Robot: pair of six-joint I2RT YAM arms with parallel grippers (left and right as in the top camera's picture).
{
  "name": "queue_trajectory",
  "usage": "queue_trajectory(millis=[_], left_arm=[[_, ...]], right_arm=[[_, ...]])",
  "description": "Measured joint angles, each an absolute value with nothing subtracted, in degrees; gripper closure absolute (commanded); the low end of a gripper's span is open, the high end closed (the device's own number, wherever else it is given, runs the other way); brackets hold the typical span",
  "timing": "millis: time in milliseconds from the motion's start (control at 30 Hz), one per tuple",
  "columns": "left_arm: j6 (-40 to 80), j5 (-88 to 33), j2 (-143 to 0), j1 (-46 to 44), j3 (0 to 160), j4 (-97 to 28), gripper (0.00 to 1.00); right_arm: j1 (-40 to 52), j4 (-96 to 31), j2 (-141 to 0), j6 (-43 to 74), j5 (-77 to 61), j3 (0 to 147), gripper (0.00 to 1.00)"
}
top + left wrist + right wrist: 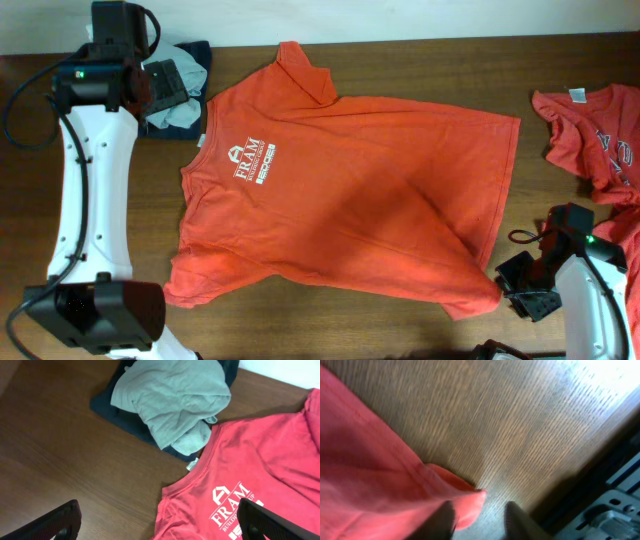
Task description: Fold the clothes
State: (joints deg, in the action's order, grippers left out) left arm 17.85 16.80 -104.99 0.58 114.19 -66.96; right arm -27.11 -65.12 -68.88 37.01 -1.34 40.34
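One of the clothes, an orange-red T-shirt [340, 190] with a white "FRAM" chest logo, lies spread flat across the middle of the table, collar to the left. My left gripper [165, 88] hovers wide open above the table beside the collar [200, 467], its fingers [55, 522] straddling bare wood and the logo. At the shirt's lower right hem corner [470, 502], my right gripper [520, 288] sits low on the table. Its jaws stand apart, with the corner lying against the left finger and wood showing in the gap. Another orange-red shirt [600, 130] lies crumpled at the right edge.
A grey garment [170, 400] sits bunched on a dark folded one [125, 415] at the back left, just beyond the collar. The table's front edge and the right arm's base [605, 505] are close to my right gripper.
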Motion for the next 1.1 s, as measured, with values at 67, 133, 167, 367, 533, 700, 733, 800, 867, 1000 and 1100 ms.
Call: queue_trajectory(millis=[67, 133, 167, 367, 533, 700, 733, 800, 867, 1000, 1100], left_arm=[[17.85, 15.4, -105.93, 1.52, 114.19, -67.26, 0.01], [17.8, 12.4, -107.02, 3.16, 114.19, -68.4, 0.01], [17.76, 11.07, -107.5, 4.03, 114.19, -68.73, 0.01], [16.19, 1.43, -109.1, 11.07, 114.13, -76.49, 0.01], [13.04, -4.95, -109.1, 14.02, 114.08, -86.7, 0.01], [11.03, -9.89, -109.1, 13.56, 112.33, -90.91, 0.01], [10.2, -11.16, -109.1, 13.56, 111.2, -90.5, 0.01], [8.71, -13.96, -109.1, 13.56, 107.59, -88.77, 0.01], [7.92, -15.49, -109.1, 13.56, 103.59, -85.62, 0.01], [7.25, -17.17, -109.21, 13.56, 94.13, -78.67, 0.01], [7.27, -17.54, -109.21, 13.56, 88.51, -73.47, 0.01]], right_arm=[[-27.44, -64.75, -68.88, 36.23, -1.3, 40.34, 0.0], [-27.46, -64.38, -68.88, 35.24, -1.37, 40.34, 0.01], [-27.46, -64.23, -68.88, 34.7, -1.58, 40.34, 0.01], [-27.44, -62.94, -68.88, 29.39, -5.48, 40.36, 0.01], [-27.46, -63.26, -68.86, 28.05, -7.14, 40.38, 0.01], [-27.44, -63.22, -68.82, 27.77, -10.04, 39.2, 0.01], [-27.44, -62.37, -68.82, 27.79, -10.35, 38.15, 0.01], [-27.44, -60.49, -68.82, 27.79, -11.05, 35.05, 0.01], [-27.44, -59.46, -68.82, 27.79, -11.6, 32.84, 0.01], [-27.42, -58.65, -68.82, 27.83, -13.19, 29.8, 0.01], [-26.46, -57.69, -68.82, 27.83, -13.28, 28.84, 0.15]])
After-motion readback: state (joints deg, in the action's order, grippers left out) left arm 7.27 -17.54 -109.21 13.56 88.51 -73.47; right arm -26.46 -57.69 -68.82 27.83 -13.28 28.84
